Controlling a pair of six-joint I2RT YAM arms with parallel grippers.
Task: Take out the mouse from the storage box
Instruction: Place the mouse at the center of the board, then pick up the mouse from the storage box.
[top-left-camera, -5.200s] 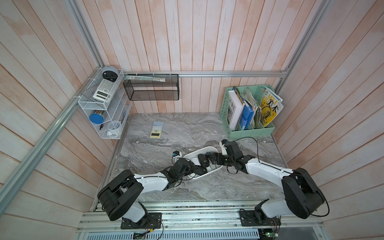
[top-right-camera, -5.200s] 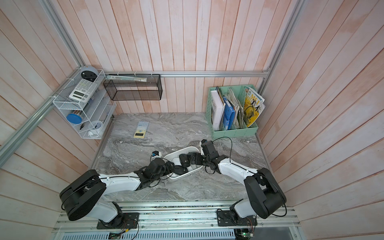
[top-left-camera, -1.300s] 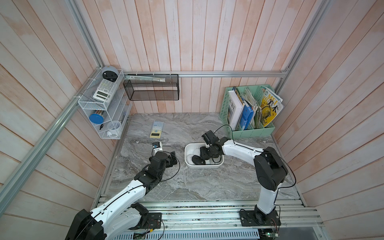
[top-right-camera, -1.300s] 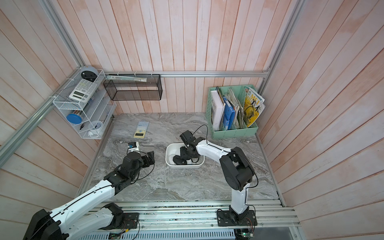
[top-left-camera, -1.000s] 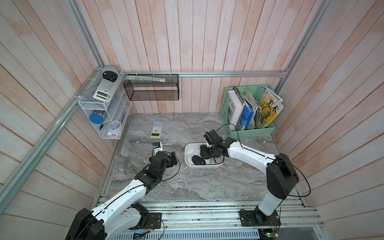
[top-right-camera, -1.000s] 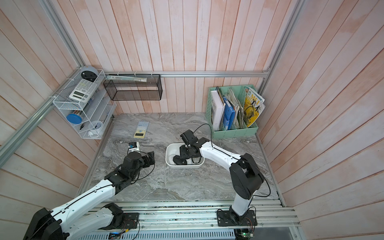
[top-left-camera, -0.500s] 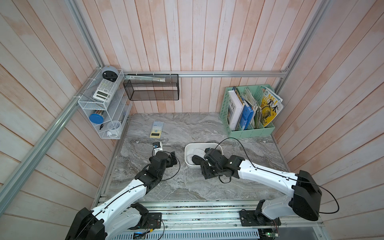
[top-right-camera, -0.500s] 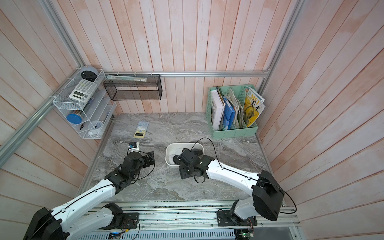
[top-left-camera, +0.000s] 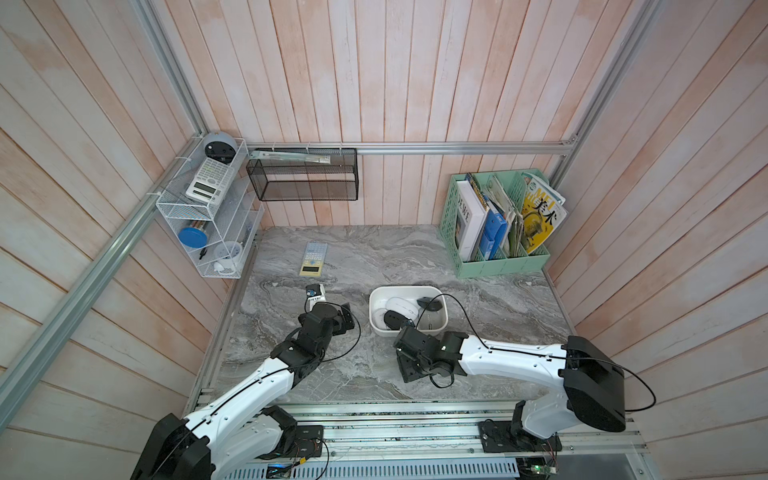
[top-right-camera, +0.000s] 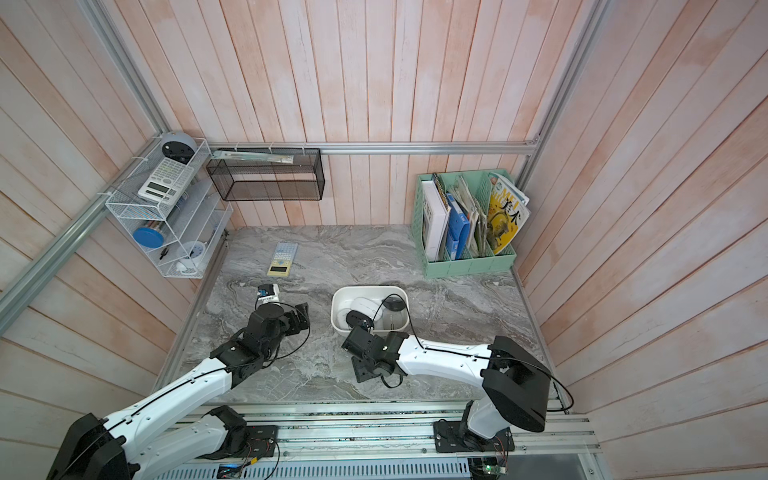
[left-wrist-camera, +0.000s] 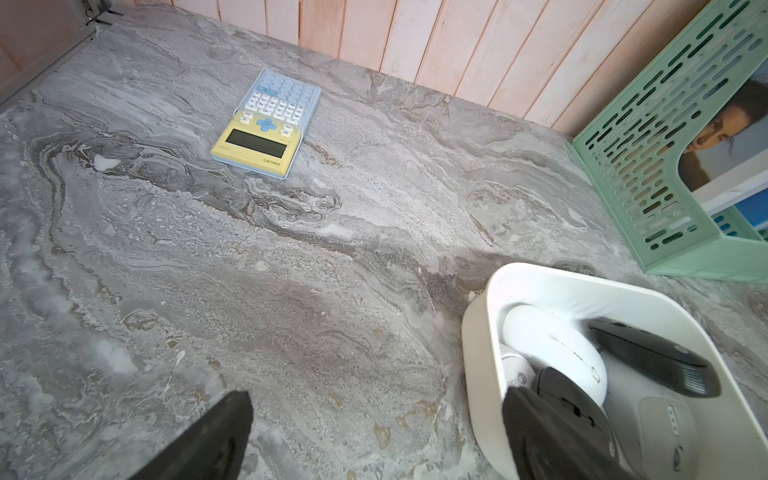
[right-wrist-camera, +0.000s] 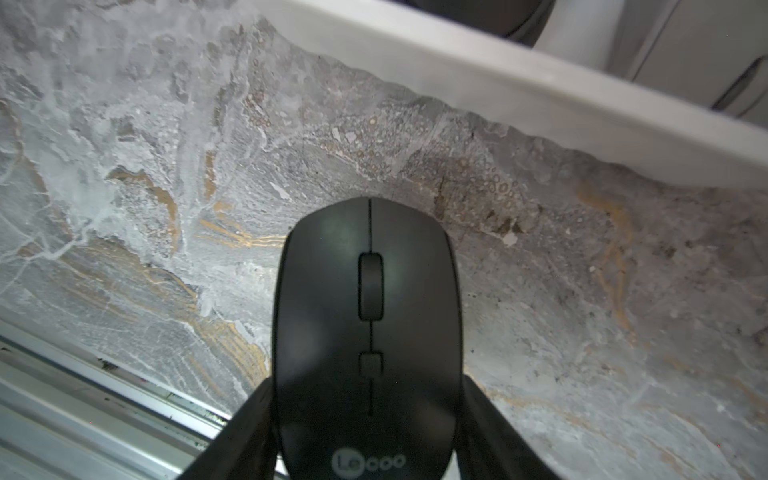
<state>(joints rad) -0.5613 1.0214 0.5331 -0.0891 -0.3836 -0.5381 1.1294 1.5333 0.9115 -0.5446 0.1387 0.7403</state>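
Clasping a black mouse (right-wrist-camera: 368, 316), right gripper (right-wrist-camera: 365, 395) hangs beside storage box (top-left-camera: 407, 287) holding other mice (top-left-camera: 402, 307).

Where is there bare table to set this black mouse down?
Bare marble lies around the mouse, between storage box and front rail; also between calculator and file holder. Crowded: inside the box, and the gap beside the left gripper.

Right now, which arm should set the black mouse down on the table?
Right. The right claw grips the black mouse over the marble table, outside the storage box. The left claw hangs open and empty beside the box.
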